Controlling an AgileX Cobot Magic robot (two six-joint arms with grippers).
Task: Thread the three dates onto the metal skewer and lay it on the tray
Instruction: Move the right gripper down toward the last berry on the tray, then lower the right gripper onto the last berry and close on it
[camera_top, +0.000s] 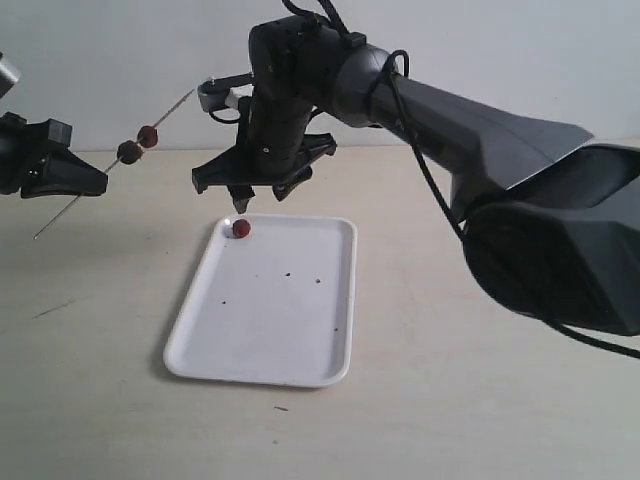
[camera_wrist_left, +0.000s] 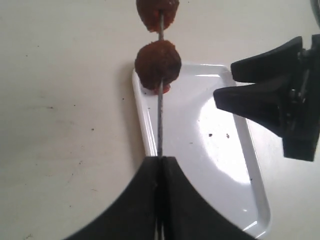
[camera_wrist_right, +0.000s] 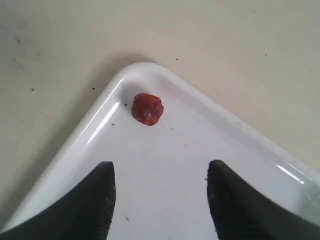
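Reference: tray (camera_top: 258, 377). Poorly seen: the left arm is cut off at the exterior view's edge. In the left wrist view the farther threaded date (camera_wrist_left: 157, 12) is cropped at the frame edge, and the skewer (camera_top: 172, 110) disappears into the left fingers (camera_wrist_left: 145, 200). Its rear end shows only faintly in the exterior view. A reddish sliver sits behind the nearer threaded date (camera_wrist_left: 158, 64); I cannot tell what it is. Nearest, the tray lies flat on the pale matte surface (camera_top: 450, 420). It is white, glossy and rectangular, with rounded corners and a low raised rim, and a few dark crumbs (camera_top: 288, 272) speckle its middle. One loose date (camera_wrist_right: 147, 108) rests on the tray floor in the far-left corner, just inside the rim. It is small, roundish, wrinkled and red-brown, and nothing touches it. Directly above that corner hang the right fingers (camera_wrist_right: 95, 205), black and tapered. They are spread wide and empty, clear of the loose date. Left of the tray and off the surface, the left fingers are clenched together on the skewer, a very thin, straight, light grey rod. It is tilted, with its free tip high and farthest from the tray's near rim. Two dates are threaded on it beyond the left fingers. They sit close together but apart, are darker brown than the loose date, and have a rough skin.
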